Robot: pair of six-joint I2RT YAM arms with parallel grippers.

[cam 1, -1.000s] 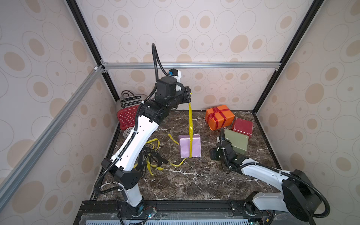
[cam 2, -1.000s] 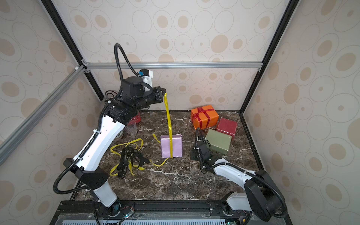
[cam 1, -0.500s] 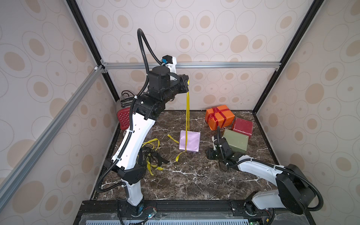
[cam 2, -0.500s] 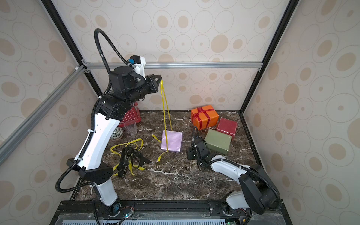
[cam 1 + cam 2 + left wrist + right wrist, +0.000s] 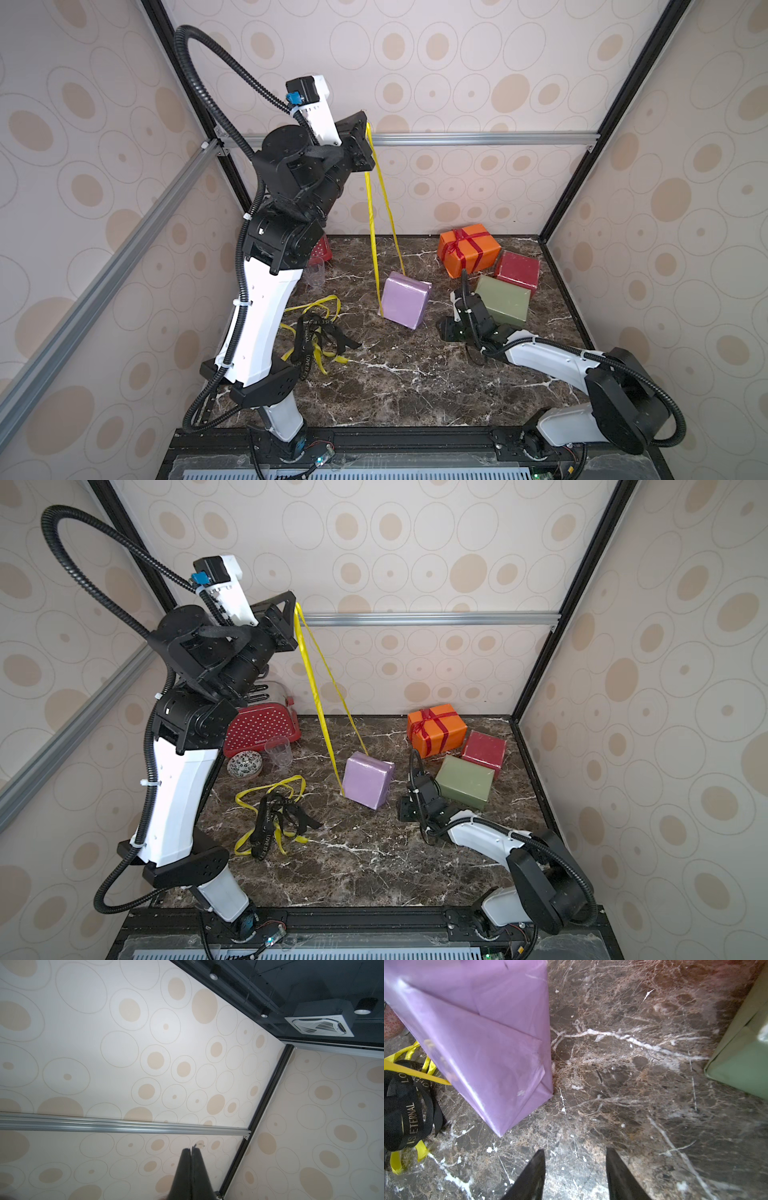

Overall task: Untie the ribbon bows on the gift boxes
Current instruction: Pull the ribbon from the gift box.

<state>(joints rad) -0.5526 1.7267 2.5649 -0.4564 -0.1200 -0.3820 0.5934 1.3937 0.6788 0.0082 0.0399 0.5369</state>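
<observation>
While the right end effector (image 5: 445, 329) sits low over the front right part of the marble worktop (image 5: 395, 386), its two fingers stand apart with nothing but bare stone between them. At about the same depth on the left arm's side lies a heap of undone ribbons: a black ribbon (image 5: 272, 818) with pale lettering sprawls over a loose yellow ribbon (image 5: 270, 788), both flat on the worktop.

Just beyond the right fingertips, and not touching them, is the lilac box (image 5: 403, 301). It is tilted, one lower corner down at the marble; whether it rests there I cannot tell. Beside the right end effector, on its outer side, sits the olive green box (image 5: 503, 301), bare of ribbon. Close behind it is the dark red box (image 5: 517, 270), also bare. Farther back stands the orange box (image 5: 469, 249), with a red ribbon (image 5: 460, 242) wrapped round it and tied in a bow on top.

Against the far left corner stand a clear cup (image 5: 279, 750), a small patterned bowl (image 5: 244, 764) and a red dotted toaster (image 5: 262, 727).

High above, near the rail on the back wall, the left end effector (image 5: 365, 124) is pinched together on a taut yellow ribbon (image 5: 373, 232). Two strands run down from it to the lilac box, one meeting the far top edge, the other passing down its near left side.
</observation>
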